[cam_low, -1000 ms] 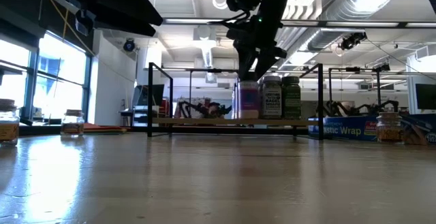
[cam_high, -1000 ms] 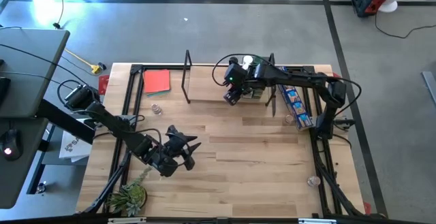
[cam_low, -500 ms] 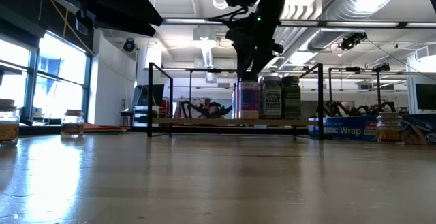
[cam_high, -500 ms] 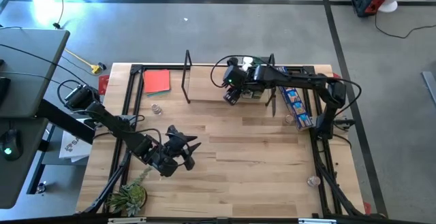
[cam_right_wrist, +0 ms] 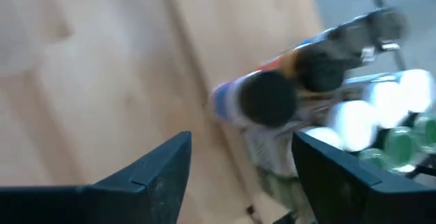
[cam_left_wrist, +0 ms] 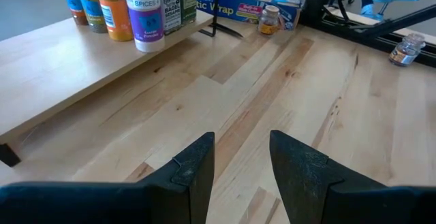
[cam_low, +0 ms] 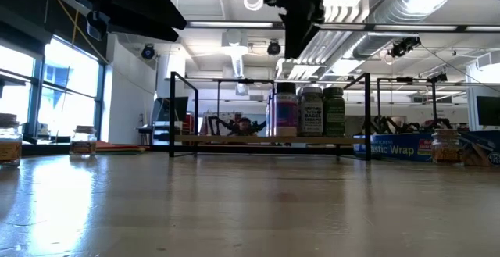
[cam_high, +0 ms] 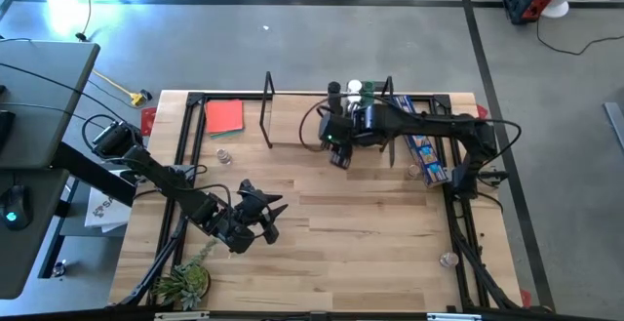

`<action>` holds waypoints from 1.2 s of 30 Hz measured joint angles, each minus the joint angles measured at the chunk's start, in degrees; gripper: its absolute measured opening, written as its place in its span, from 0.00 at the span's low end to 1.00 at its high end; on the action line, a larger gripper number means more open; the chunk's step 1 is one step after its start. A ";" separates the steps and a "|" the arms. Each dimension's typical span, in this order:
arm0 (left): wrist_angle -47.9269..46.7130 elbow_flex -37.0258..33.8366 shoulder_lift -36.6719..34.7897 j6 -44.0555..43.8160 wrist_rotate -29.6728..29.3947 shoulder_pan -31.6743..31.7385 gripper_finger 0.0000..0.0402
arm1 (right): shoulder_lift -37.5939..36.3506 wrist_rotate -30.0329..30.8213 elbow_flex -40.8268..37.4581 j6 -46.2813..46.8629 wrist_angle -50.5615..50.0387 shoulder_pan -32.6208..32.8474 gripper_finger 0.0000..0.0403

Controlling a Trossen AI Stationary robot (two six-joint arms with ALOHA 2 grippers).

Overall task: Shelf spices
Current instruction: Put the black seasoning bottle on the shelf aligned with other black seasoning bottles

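Note:
Several spice jars (cam_low: 311, 112) stand upright in a cluster on the right part of the shelf (cam_low: 250, 140), a light-wood board between black wire uprights (cam_high: 268, 116). The leftmost jar has a black top and a purple label (cam_left_wrist: 144, 16). My right gripper (cam_high: 336, 155) hangs open and empty above and just in front of that cluster (cam_right_wrist: 269, 98), and shows high over the jars in the low view (cam_low: 298, 50). My left gripper (cam_high: 263, 214) waits open over the table's near left, with nothing between its fingers (cam_left_wrist: 242, 159).
A long blue wrap box (cam_high: 424, 150) lies right of the shelf. Loose jars stand on the table at the left (cam_high: 223, 155) and near right (cam_high: 448, 260). A red pad (cam_high: 224, 116) lies far left, and a small plant (cam_high: 185, 282) sits at the near left corner.
My right gripper has risen from the black-topped jar on the shelf and drawn back toward the table's near edge, rolling as it went. The jar stays upright on the shelf.

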 joint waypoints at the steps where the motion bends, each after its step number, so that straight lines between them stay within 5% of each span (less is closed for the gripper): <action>1: 0.00 0.00 -0.01 0.00 -0.01 0.00 0.34 | 0.00 -1.43 -0.24 -0.79 -0.33 0.34 0.60; 15: 0.00 0.00 -0.01 0.00 -0.01 0.00 0.34 | 0.28 -4.69 -13.62 -3.25 12.30 -3.13 0.24; 36: -0.02 0.00 -0.02 0.00 0.20 -0.10 0.34 | 0.06 -1.20 -14.36 -7.09 18.67 -2.30 0.23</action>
